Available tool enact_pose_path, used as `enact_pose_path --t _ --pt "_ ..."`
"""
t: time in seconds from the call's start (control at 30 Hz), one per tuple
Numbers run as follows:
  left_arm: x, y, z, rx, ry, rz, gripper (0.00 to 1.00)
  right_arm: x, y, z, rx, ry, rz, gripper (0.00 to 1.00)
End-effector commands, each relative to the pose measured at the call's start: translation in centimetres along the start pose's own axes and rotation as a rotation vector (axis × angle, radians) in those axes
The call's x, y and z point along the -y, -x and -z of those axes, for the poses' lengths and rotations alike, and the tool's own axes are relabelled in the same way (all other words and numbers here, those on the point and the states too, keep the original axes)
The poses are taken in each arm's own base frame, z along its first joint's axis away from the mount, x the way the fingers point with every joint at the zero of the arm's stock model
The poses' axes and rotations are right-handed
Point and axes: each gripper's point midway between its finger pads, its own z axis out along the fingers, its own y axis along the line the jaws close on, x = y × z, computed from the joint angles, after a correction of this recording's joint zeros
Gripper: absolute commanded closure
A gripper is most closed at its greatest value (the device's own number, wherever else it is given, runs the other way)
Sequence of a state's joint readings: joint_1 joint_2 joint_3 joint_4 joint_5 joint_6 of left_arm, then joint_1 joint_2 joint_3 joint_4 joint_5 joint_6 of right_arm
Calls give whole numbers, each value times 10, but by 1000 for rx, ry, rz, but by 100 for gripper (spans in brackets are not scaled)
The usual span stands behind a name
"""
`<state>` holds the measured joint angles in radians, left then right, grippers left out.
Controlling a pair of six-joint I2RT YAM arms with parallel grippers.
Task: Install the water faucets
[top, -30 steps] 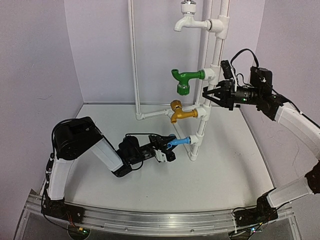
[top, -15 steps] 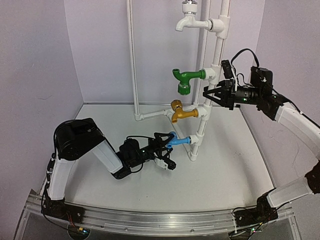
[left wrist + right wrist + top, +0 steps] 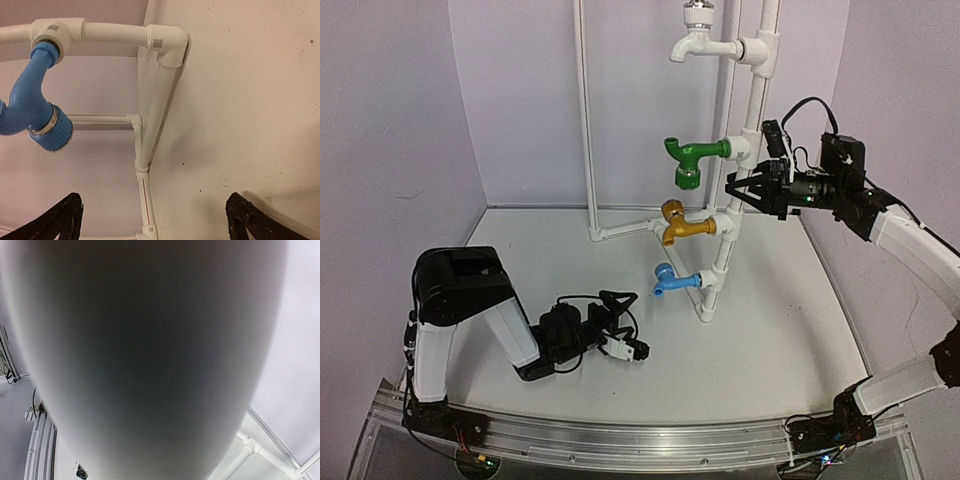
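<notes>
left claw (image 3: 623, 322) wide open, holding nothing; right claw (image 3: 733, 190) closed on the white pipe (image 3: 752, 110).
blue tap (image 3: 670, 282) sits in the lowest fitting on that pipe stand, below the gold tap (image 3: 678, 224); left claw low over the table (image 3: 770, 330), clear of the tap.
</notes>
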<state>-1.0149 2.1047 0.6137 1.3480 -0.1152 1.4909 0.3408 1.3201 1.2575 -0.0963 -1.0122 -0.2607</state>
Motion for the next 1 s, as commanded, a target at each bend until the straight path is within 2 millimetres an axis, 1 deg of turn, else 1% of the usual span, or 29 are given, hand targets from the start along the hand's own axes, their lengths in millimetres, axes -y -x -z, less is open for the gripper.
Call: enact_pose_path --t 0.0,0.07,0.1,0.13,0.17,0.2,0.27,0.3,0.37,0.43,0.5,0.57,0.6,0.67,0.7,0.77,0.83,0.9,0.97 --pt "-90 -15 19 -46 279 308 0 3 -27 1 -96 -34 -197 100" --pt "-109 -24 27 -64 298 410 0 3 -27 2 -97 -39 -195 100" --pt "-120 -32 33 -67 292 487 0 2 -28 2 -97 -36 -195 100" --pt "-117 -37 35 -72 239 609 0 2 -28 2 -98 -34 -198 100" --pt "-135 -49 43 -80 238 765 0 2 -28 2 -98 -33 -200 100" --pt "-143 -62 46 -118 187 899 0 2 -29 2 -99 -31 -202 100" --pt "-163 -88 57 -194 159 1218 0 2 -29 2 -99 -30 -203 100" --pt "-169 -96 63 -228 157 1343 0 2 -29 1 -99 -30 -204 100" --pt "-177 -100 71 -244 125 1521 0 3 -29 1 -99 -28 -208 100" --pt "-175 -88 71 -223 18 1713 0 4 -28 0 -99 -26 -209 100" --pt "-174 -66 71 -144 -124 1892 0 4 -28 0 -99 -28 -209 100" --pt "-174 -50 72 -60 -223 2058 0 4 -29 0 -99 -29 -209 100" --pt "-174 -40 72 -3 -291 2124 0 4 -29 0 -100 -29 -210 100" --pt "-174 -26 71 100 -377 2233 0 4 -29 0 -100 -30 -210 100" --pt "-175 -20 71 155 -416 2282 0 4 -30 0 -101 -31 -209 100" --pt "-174 -13 68 211 -479 2374 0 4 -30 0 -101 -32 -209 100" --pt "-176 -5 67 301 -544 2418 0 4 -31 0 -103 -34 -210 100" --pt "-168 0 61 349 -605 2455 0 5 -31 0 -104 -37 -207 100" --pt "-159 2 54 369 -629 2469 0 7 -32 0 -107 -45 -204 100"
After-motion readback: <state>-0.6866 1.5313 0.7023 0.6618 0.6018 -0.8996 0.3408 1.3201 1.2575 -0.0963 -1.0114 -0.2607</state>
